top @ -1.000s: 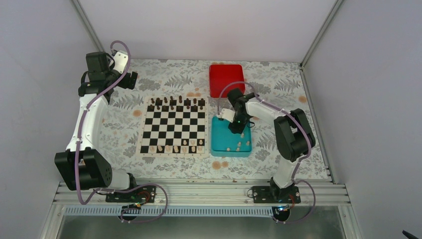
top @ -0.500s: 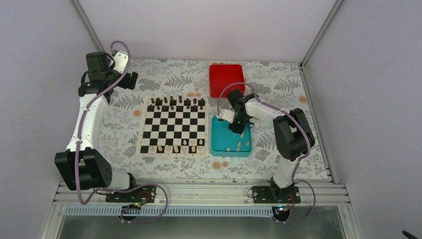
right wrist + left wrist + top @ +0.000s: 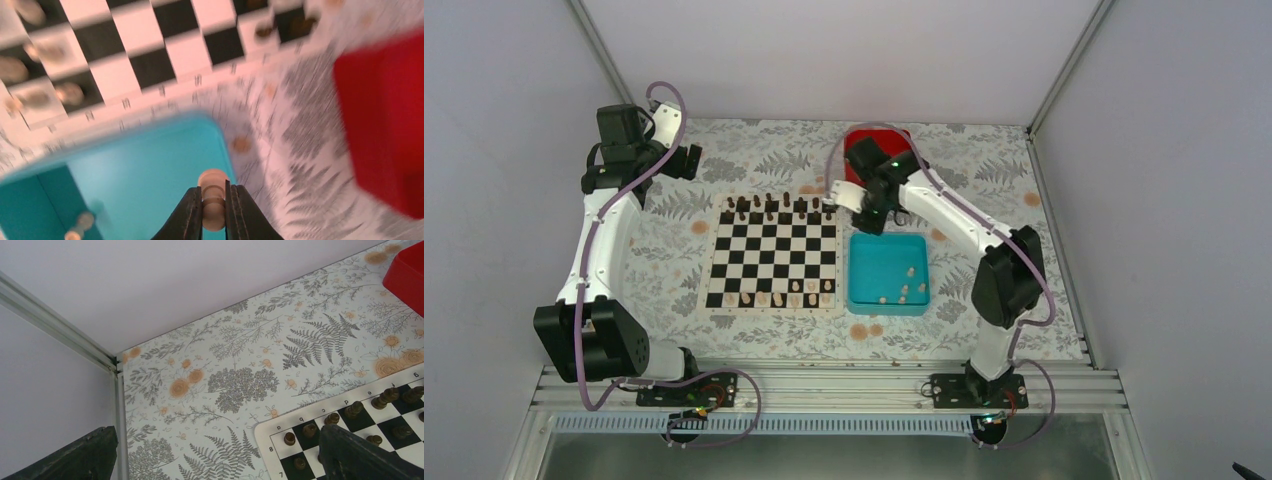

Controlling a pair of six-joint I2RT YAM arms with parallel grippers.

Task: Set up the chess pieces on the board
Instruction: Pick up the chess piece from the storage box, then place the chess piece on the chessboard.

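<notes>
Right tool (image 3: pixel 213 201) pinches a rounded cream chessman (image 3: pixel 212 180), probably a pawn; left tool (image 3: pixel 217 440) gapes.

Wooden-looking cream chess piece (image 3: pixel 213 200), smooth teal plastic tray (image 3: pixel 150 165)

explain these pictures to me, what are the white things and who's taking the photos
Two white robot arms, the left arm and right arm, stand at the near edge of a floral table. The wide picture comes from a camera overhead; the other two from a camera on each wrist. On the table lie a chessboard, a teal tray with a few pale pieces, and a red box. Dark pieces line the board's far edge, pale ones its near edge. The right gripper is shut on one pale piece; the left gripper is open and empty.
</notes>
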